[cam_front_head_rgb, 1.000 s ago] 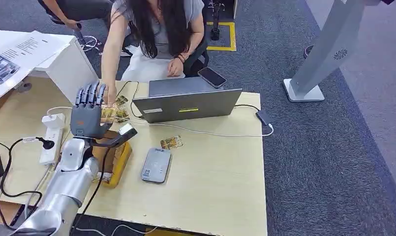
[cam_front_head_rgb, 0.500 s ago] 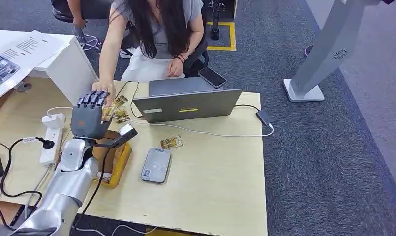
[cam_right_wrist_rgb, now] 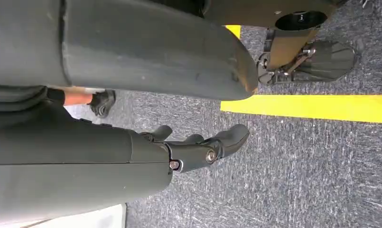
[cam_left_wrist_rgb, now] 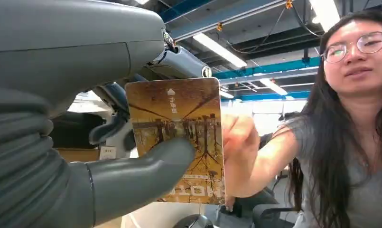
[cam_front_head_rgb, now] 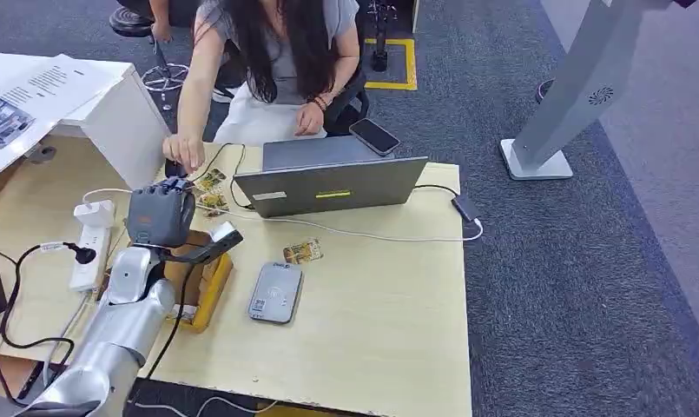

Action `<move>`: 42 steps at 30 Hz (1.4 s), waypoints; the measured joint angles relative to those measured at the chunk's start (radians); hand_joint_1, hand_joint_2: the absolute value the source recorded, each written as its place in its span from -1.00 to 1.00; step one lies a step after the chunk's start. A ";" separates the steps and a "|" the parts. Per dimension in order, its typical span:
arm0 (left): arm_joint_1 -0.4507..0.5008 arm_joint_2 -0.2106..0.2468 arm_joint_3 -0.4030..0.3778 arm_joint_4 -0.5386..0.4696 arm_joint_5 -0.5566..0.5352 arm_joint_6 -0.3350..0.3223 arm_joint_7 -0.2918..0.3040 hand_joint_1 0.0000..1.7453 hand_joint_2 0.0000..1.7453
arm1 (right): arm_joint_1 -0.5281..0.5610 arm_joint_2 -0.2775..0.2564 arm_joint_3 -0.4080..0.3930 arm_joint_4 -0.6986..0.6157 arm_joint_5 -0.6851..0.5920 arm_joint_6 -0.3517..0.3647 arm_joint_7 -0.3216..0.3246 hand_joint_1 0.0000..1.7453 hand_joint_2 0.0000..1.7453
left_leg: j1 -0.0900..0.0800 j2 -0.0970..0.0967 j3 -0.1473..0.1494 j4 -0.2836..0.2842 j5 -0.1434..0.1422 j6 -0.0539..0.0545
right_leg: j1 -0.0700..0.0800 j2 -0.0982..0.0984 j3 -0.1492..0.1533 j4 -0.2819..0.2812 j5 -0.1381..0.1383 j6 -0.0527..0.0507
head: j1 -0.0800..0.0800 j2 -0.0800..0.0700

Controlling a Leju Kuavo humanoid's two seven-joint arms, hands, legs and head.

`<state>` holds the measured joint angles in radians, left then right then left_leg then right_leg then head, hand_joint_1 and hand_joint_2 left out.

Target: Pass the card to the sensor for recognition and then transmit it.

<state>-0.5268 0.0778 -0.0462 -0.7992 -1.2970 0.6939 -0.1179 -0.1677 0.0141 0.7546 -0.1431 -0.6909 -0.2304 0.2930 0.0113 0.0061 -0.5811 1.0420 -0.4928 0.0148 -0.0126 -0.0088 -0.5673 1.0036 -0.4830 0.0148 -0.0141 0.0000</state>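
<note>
Left hand [cam_front_head_rgb: 159, 215], raised over the desk's [cam_front_head_rgb: 380, 295] far left corner, pinched a brown patterned card [cam_left_wrist_rgb: 179, 137] between thumb and fingers; a person's hand [cam_left_wrist_rgb: 238, 142] touched its far edge. The card reader [cam_front_head_rgb: 275, 292] lay mid-desk. Right hand [cam_right_wrist_rgb: 198, 147] hung empty, fingers loosely apart.

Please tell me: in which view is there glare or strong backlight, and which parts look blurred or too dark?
Left wrist view: ceiling lamps glare brightly, the background behind the card is washed out, and the person's hand is blurred at the card's edge. Head view: even light, soft shadows on the table. Right wrist view: the right hand is dark but sharp against the carpet.
</note>
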 joint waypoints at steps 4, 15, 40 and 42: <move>0.000 0.000 0.000 0.001 0.001 0.000 0.000 1.00 1.00 | 0.000 0.000 0.002 0.000 0.000 0.000 0.000 -1.00 -1.00 | 0.000 0.000 0.000 0.000 0.000 0.000 | 0.000 0.000 0.000 0.000 0.000 0.000 | 0.000 0.000; 0.000 0.000 0.007 0.008 0.014 0.000 -0.028 1.00 1.00 | 0.000 0.000 0.005 0.000 0.002 0.002 0.000 -1.00 -1.00 | 0.000 0.000 0.000 0.000 0.000 0.000 | 0.000 0.000 0.000 0.000 0.000 0.000 | 0.000 0.000; 0.052 -0.059 -0.061 -0.157 0.060 -0.014 -0.052 1.00 1.00 | -0.001 0.000 0.018 0.000 -0.021 -0.002 -0.008 -1.00 -1.00 | 0.000 0.000 0.000 0.000 0.000 0.000 | 0.000 0.000 0.000 0.000 0.000 0.000 | 0.000 0.000; 0.066 -0.061 -0.087 -0.192 0.061 -0.026 -0.049 1.00 1.00 | -0.001 0.000 0.018 0.000 -0.026 -0.003 -0.010 -1.00 -1.00 | 0.000 0.000 0.000 0.000 0.000 0.000 | 0.000 0.000 0.000 0.000 0.000 0.000 | 0.000 0.000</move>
<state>-0.4608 0.0172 -0.1330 -0.9917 -1.2360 0.6680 -0.1667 -0.1688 0.0141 0.7729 -0.1431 -0.7171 -0.2335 0.2827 0.0113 0.0060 -0.5812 1.0421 -0.4928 0.0148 -0.0126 -0.0089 -0.5674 1.0036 -0.4829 0.0149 -0.0141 0.0000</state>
